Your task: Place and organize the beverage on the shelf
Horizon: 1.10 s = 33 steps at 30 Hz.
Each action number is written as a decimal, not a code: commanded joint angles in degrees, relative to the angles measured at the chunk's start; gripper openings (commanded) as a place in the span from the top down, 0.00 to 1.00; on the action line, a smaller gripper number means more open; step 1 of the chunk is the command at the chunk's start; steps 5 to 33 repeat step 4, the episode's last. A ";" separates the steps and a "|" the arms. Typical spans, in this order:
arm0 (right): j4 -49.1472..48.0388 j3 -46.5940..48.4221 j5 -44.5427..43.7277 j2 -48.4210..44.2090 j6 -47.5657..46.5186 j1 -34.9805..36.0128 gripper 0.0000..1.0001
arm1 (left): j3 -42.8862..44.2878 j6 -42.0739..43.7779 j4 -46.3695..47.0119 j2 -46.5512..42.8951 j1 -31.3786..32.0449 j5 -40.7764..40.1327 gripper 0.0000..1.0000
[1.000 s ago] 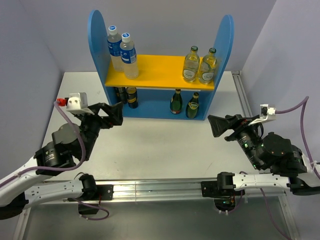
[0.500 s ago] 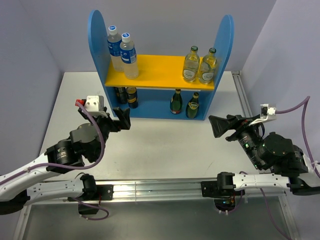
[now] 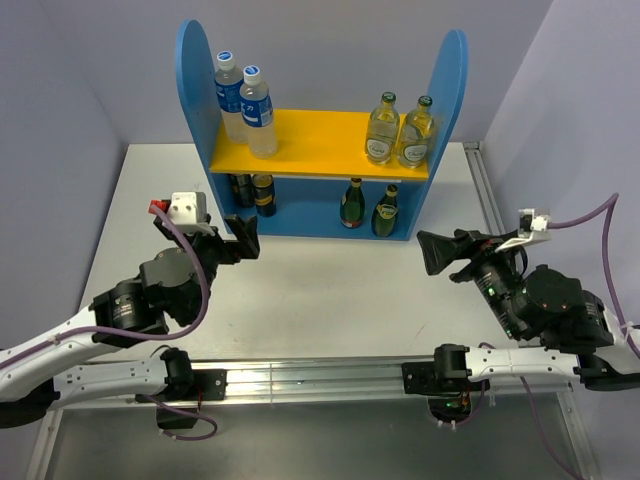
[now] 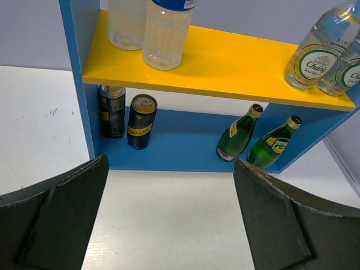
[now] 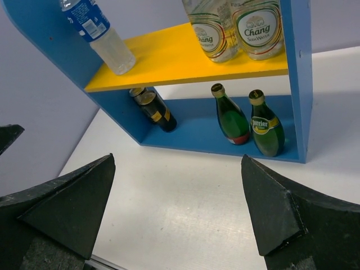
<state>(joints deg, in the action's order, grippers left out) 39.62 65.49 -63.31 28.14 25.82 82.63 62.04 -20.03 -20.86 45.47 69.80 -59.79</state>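
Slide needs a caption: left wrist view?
Open left hand faces the shelf: water bottles above, cans and green bottles below.

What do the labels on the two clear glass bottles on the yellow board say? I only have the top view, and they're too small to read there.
Observer: In the right wrist view both glass bottles read "Chang".
Operator: And the green ones underneath?
Observer: The green bottle next to the side panel has a label reading "perrier". I can't read the other one's label.
Operator: The board hides most of the cans from me. Are they standing?
Observer: Yes. The left wrist view shows both cans upright, side by side on the lower level of the shelf. One has a gold lid.
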 commanded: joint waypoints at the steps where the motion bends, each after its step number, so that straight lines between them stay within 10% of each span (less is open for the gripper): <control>1: -2.34 -0.45 -0.94 -0.28 -1.83 0.25 0.00 | -0.43 1.75 1.09 -0.65 0.25 -1.12 0.00; 33: -1.04 0.24 -1.99 0.42 -1.58 0.25 0.00 | -0.60 1.84 1.17 -0.47 0.42 -1.38 0.01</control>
